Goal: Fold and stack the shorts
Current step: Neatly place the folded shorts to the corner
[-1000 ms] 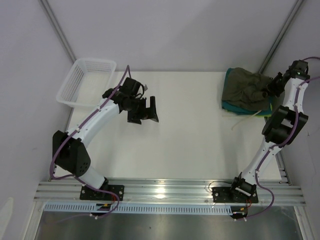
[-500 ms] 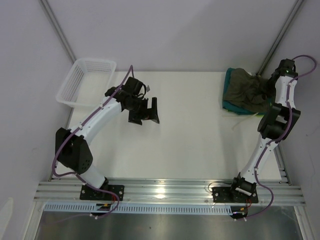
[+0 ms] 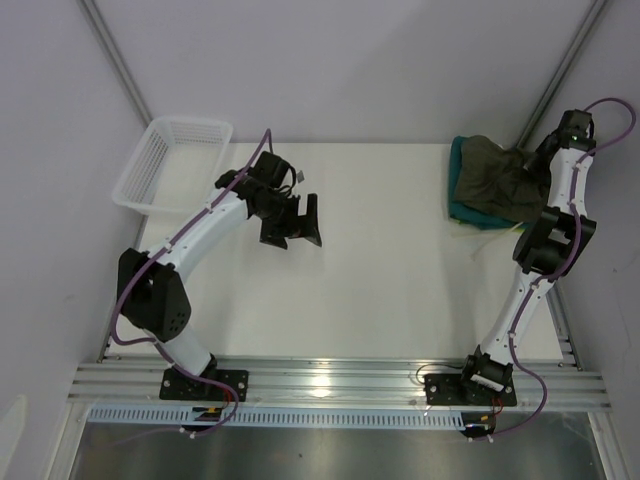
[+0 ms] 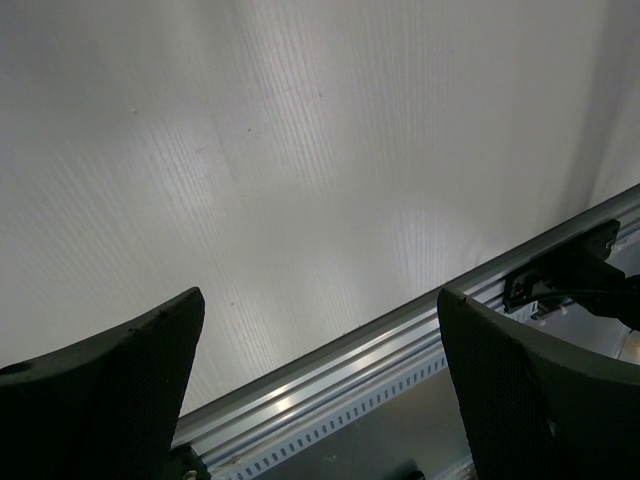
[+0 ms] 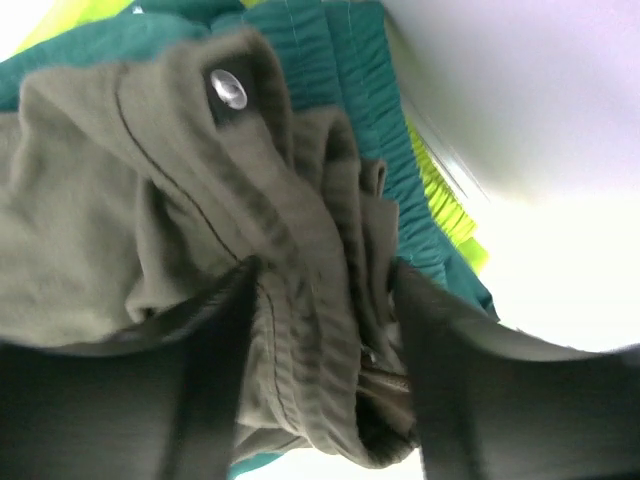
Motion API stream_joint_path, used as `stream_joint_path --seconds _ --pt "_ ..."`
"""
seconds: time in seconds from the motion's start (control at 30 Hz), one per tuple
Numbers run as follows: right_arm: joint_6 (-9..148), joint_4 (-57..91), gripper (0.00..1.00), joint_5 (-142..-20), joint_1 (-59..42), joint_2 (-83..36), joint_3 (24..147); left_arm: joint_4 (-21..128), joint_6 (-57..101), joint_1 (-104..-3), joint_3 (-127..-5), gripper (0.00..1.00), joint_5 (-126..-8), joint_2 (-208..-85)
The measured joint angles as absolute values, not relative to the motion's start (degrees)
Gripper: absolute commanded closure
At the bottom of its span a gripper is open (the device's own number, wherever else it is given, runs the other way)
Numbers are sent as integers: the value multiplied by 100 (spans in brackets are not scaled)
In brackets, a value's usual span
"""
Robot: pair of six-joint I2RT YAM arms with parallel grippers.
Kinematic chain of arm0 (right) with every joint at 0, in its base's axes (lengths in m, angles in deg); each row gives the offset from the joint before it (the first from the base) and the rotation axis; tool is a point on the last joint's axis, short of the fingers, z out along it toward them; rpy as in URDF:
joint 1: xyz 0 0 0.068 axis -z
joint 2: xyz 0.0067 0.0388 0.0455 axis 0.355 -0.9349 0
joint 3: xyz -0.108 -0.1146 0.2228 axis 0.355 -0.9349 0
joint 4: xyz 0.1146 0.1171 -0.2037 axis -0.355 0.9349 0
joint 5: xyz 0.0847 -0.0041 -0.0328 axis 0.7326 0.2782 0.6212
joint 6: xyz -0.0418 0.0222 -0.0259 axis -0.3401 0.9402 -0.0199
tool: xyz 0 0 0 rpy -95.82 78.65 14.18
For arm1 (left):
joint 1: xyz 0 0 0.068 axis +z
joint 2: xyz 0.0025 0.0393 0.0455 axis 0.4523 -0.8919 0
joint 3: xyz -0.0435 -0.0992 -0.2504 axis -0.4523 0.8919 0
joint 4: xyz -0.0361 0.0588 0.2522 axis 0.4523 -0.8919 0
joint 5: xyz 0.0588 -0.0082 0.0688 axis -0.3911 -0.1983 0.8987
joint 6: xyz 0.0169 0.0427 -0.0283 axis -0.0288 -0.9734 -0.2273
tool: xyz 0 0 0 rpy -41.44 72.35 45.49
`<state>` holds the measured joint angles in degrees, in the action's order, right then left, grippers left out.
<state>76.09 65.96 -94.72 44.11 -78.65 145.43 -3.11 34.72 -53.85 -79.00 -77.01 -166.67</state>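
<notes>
The olive-green shorts (image 3: 495, 180) lie crumpled on top of a folded teal pair of shorts (image 3: 462, 210) at the table's back right corner. My right gripper (image 3: 530, 165) is at the right edge of that pile. In the right wrist view its fingers (image 5: 205, 380) stand apart on either side of the olive shorts' (image 5: 150, 200) bunched waistband, which still fills the gap between them; the teal shorts (image 5: 350, 60) show beneath. My left gripper (image 3: 300, 222) hovers over bare table left of centre, wide open (image 4: 320, 310) with nothing between its fingers.
A white mesh basket (image 3: 150, 170) stands at the back left corner. A yellow-green cloth (image 5: 445, 200) peeks out under the teal pair. The aluminium rail (image 3: 330, 380) runs along the near edge. Grey walls close in the back and both sides.
The right gripper's jaws have spread apart around the olive waistband, and its wrist has swung further toward the back wall. The left arm has shifted only slightly.
</notes>
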Motion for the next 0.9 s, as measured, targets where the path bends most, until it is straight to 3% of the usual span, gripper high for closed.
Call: stream_joint_path --seconds 0.13,0.5,0.6,0.77,0.8,0.9 --pt "7594 6447 19 -9552 4397 -7863 14558 -311 3472 -5389 -7900 1 -7710 -16667" --pt "7653 6054 19 -9572 4413 -6941 14309 -311 3494 -5448 -8040 1 -7723 -16665" --pt "7758 5656 32 -9273 4461 -6165 13764 -313 3516 -5455 -8040 1 -7725 -16665" --pt "8341 4887 74 -7845 4607 -5232 12921 -258 3520 -5459 -8040 1 -7769 -16665" --pt "8630 4504 89 -7463 4638 -5076 12534 -221 3520 -5459 -8040 1 -7784 -16665" --pt "9307 3661 98 -6694 4640 -4884 11371 -73 3524 -5462 -8040 1 -7854 -16665"
